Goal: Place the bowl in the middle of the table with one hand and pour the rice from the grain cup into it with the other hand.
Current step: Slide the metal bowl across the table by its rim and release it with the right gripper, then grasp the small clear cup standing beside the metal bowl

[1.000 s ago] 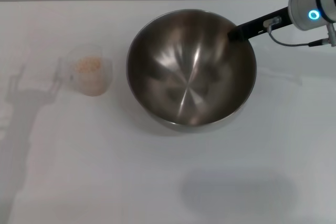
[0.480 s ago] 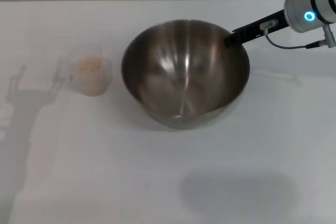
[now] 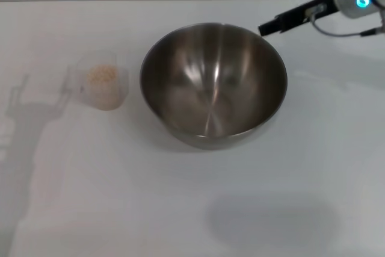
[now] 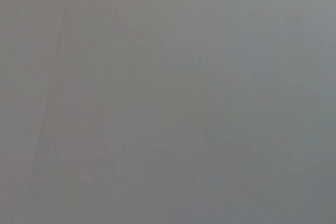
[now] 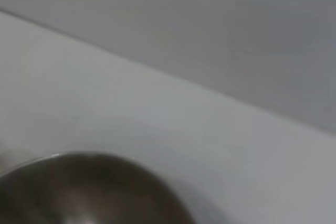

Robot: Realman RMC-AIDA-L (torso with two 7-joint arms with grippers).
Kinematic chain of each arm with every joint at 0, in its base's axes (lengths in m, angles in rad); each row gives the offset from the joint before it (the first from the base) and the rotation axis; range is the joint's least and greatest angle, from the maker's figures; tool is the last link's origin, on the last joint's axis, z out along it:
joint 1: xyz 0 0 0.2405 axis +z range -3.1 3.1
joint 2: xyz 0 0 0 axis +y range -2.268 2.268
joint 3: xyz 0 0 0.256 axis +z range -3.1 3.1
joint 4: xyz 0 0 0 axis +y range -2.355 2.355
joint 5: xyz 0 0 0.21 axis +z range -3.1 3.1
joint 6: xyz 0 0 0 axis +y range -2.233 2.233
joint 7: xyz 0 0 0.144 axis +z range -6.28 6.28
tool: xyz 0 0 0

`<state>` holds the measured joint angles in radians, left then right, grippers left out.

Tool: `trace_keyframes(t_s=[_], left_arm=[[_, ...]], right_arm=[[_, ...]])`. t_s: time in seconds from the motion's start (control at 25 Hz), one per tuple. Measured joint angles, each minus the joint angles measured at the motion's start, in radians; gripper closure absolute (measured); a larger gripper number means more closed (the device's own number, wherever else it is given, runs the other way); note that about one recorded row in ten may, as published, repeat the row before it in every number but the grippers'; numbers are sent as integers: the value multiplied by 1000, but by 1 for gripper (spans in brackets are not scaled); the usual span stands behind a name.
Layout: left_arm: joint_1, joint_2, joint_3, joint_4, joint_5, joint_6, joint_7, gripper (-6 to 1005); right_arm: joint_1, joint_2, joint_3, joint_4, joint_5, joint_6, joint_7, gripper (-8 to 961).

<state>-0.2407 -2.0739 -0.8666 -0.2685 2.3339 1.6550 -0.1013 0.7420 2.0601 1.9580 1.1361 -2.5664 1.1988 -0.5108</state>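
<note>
The steel bowl [image 3: 213,82] stands upright and empty on the white table [image 3: 180,197], near its middle. The clear grain cup [image 3: 103,82] stands to the bowl's left, apart from it, with pale rice [image 3: 101,74] inside. My right gripper [image 3: 266,28] hovers just behind the bowl's far right rim, clear of it, open and holding nothing. The right wrist view shows part of the bowl's rim [image 5: 89,192] below the camera. My left gripper is out of view; the left wrist view shows only plain grey.
The table's far edge [image 3: 150,0] runs along the back. A shadow of an arm [image 3: 24,124] falls on the table's left side. A faint shadow patch [image 3: 271,218] lies at the front right.
The right gripper has let go of the bowl's rim and drawn back up and to the right. The bowl, tilted a second ago, now sits level.
</note>
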Motion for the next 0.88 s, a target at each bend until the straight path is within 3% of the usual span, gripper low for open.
trace_keyframes(t_s=[0.12,0.28,0.44,0.64,0.68,0.72,0.76,0.88], left_arm=[[2,0,0,0,-1,0,0,183],[4,0,0,0,-3,0,0,183],[5,0,0,0,-4,0,0,183],[4,0,0,0,-4,-1,0,182],[4,0,0,0,-4,-2,0,181],[4,-1,0,0,-4,-5,0,181],[4,-1,0,0,-4,-5,0,181],[5,-3,-1,0,-5,-13,0,182]], right_arm=[[-33,11,-16,114,-42,1,15,425],[-104,15,-79,267,-54,-64,19,425],[-220,16,-202,377,-55,-273,6,425],[-379,17,-398,394,-55,-755,-55,425],[-407,17,-440,376,-55,-880,-64,425],[-453,18,-520,325,-54,-1112,-73,425],[-453,18,-520,325,-54,-1112,-73,425],[-491,18,-624,200,-51,-1467,-65,425]])
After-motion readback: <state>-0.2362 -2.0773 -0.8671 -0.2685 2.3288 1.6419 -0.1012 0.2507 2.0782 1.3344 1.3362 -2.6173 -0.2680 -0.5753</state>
